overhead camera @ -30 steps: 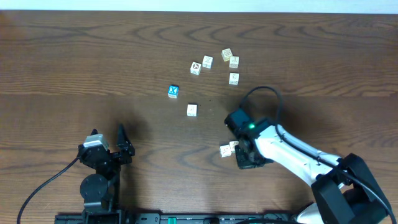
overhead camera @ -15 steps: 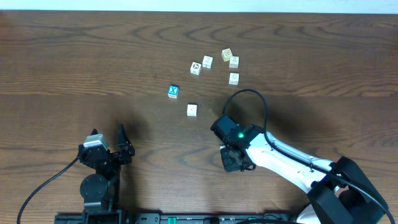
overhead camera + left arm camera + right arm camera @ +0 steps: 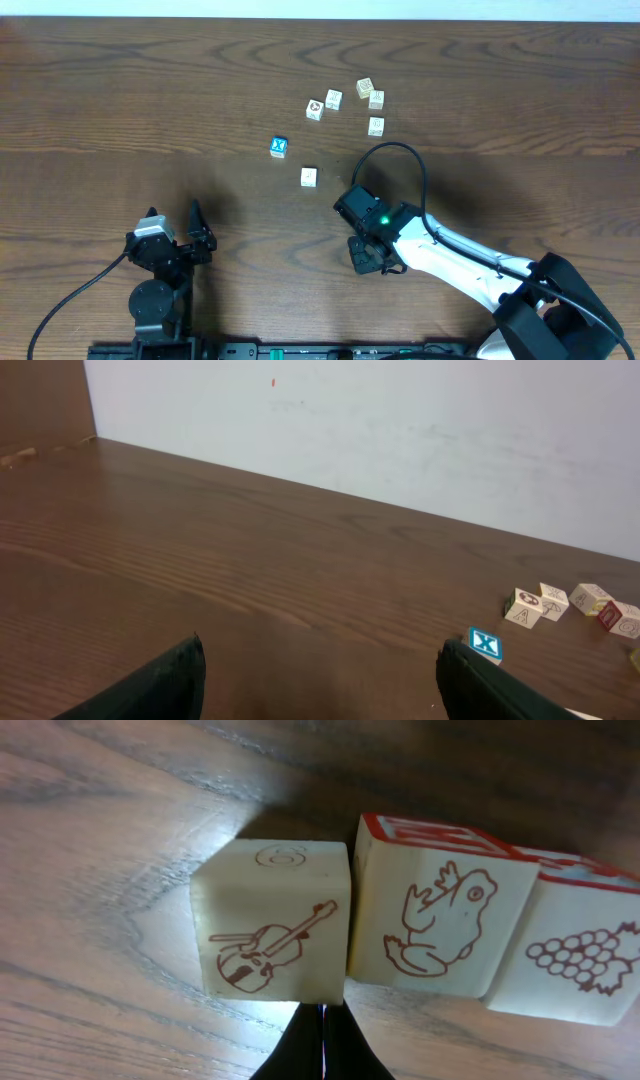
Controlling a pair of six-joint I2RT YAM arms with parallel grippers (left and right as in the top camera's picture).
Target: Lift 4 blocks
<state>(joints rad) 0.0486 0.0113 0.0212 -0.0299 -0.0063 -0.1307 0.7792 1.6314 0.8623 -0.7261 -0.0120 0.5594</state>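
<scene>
The right wrist view shows three cream blocks in a row on the table: a violin block (image 3: 275,917), a frog block (image 3: 440,920) and a grapes block (image 3: 580,965). My right gripper (image 3: 322,1012) is shut, with its tips against the violin block's lower edge and nothing held. From overhead, the right gripper (image 3: 364,258) covers those blocks. More cream blocks (image 3: 376,99) lie in a loose group at the back, with one (image 3: 309,177) nearer. My left gripper (image 3: 173,215) rests open at the front left, far from every block (image 3: 553,600).
A blue-faced cube (image 3: 279,147) marked X lies left of the group and shows past my left gripper's right finger (image 3: 485,644). A cube with a red side (image 3: 315,109) sits at the group's right end. A pale wall (image 3: 400,430) runs along the table's far edge.
The right arm has swung left over the front cubes, which showed beside it a second ago and are now hidden from overhead. The left arm has not moved.
</scene>
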